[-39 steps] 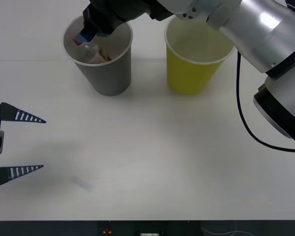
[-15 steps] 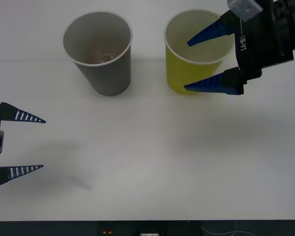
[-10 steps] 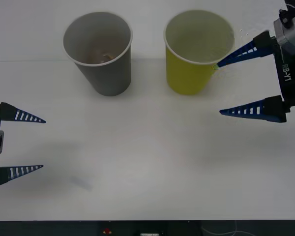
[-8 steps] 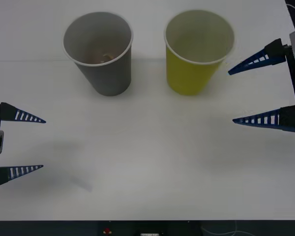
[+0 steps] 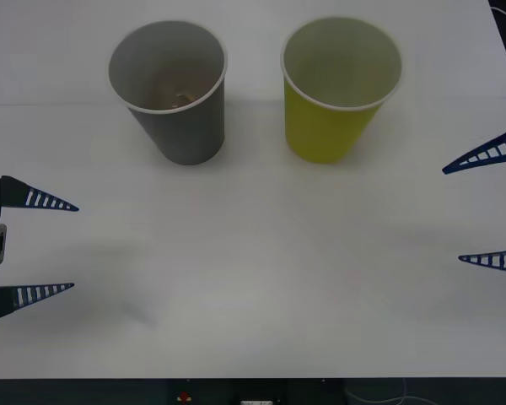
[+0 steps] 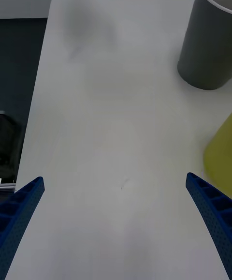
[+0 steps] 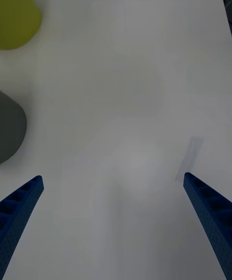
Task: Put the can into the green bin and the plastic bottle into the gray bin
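The gray bin (image 5: 170, 94) stands upright at the back left of the white table, and the green bin (image 5: 339, 91) stands upright to its right. Low inside the gray bin lies a small pale shape (image 5: 180, 98), too dim to tell whether it is the plastic bottle. The can is out of view. My right gripper (image 5: 454, 215) hangs open and empty at the table's right edge, nearer than the green bin. My left gripper (image 5: 72, 247) rests open and empty at the left edge. Both the gray bin (image 6: 207, 38) and the green bin (image 6: 221, 148) appear beyond my right gripper (image 6: 115, 178).
The white table (image 5: 253, 253) stretches bare between the two grippers. Its front edge (image 5: 253, 379) runs along the near side. The left wrist view has the green bin (image 7: 15, 14) and the gray bin (image 7: 8, 126) off to one side of my left gripper (image 7: 112, 177).
The right arm, earlier over the gray bin with the bottle, let it go there, then drew back open past the green bin to the right edge. The left arm stayed still.
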